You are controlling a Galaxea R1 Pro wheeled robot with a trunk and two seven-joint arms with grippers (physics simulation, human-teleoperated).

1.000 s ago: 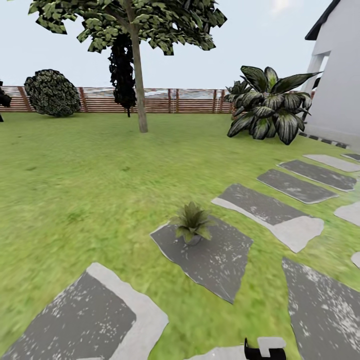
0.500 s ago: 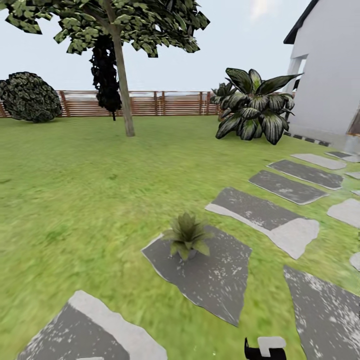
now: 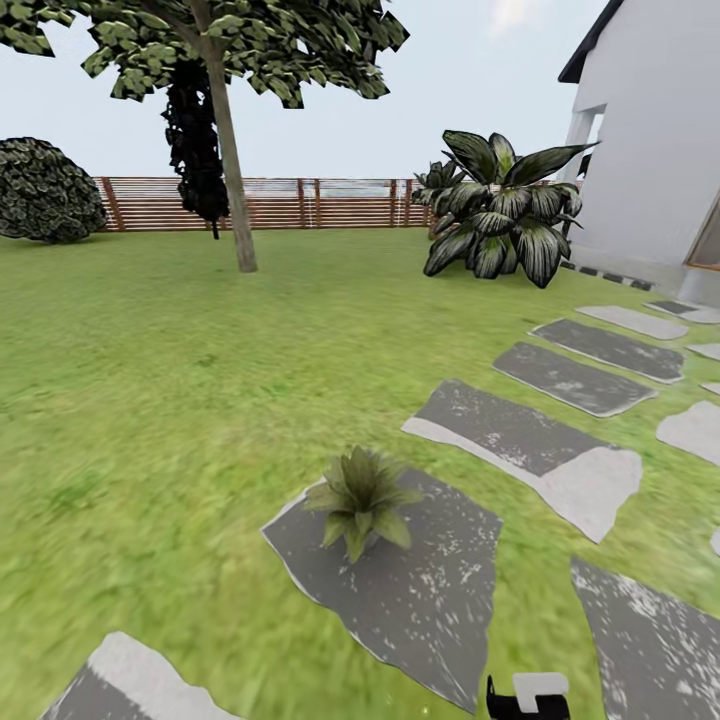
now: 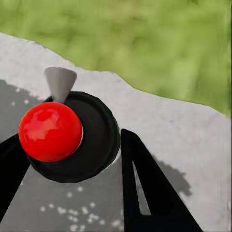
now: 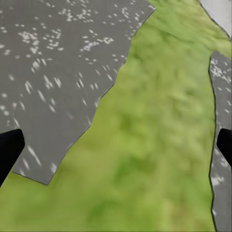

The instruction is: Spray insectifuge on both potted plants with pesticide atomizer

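One potted plant (image 3: 358, 500), a low green rosette, stands on a dark grey stepping stone (image 3: 420, 590) in the garden lawn, ahead of me in the head view. In the left wrist view, the pesticide atomizer (image 4: 94, 140) is seen from above: a dark round body with a red knob (image 4: 50, 130) and a grey cone nozzle (image 4: 60, 82). My left gripper (image 4: 70, 142) is shut on it, one black finger on each side, over a pale stone slab. My right gripper (image 5: 118, 145) is open, its fingertips at the frame's edges above grass and stone.
Several more stepping stones (image 3: 530, 440) run off to the right toward a white house wall (image 3: 650, 150). A big dark-leaved shrub (image 3: 500, 215) stands before it. A tree trunk (image 3: 228, 150), a round bush (image 3: 45, 190) and the slatted fence (image 3: 300, 203) lie beyond open lawn.
The head camera has moved forward and turned right, so the whole scene has shifted left. The potted plant now sits lower and larger in the picture.
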